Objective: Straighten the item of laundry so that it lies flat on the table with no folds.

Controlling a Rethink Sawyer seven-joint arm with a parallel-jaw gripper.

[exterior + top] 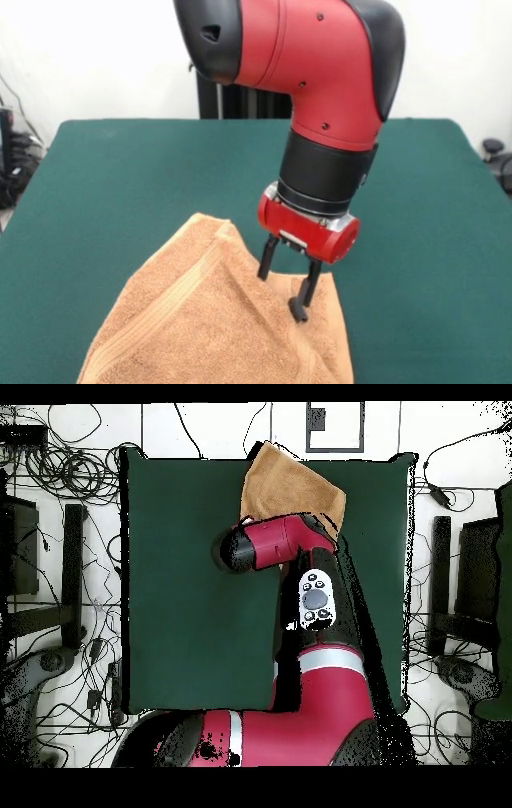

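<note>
The orange-tan towel (200, 312) lies rumpled at the near edge of the green table (120, 176), with a folded ridge running down its middle and a woven band along its left side. Its lower part runs out of the picture. My gripper (281, 291) hangs right over the towel's upper right edge. It is open, its two black fingers apart, and the right fingertip (298, 309) is just above the cloth. In the overhead view the towel (285, 484) lies at the table's top edge, partly under the arm, which hides the gripper. No white tag shows.
The red arm (285, 544) reaches across the table (190, 584) from the base at the bottom. Cables and black stands (70, 564) lie on the floor around the table. A dark square frame (333, 426) is past the top edge.
</note>
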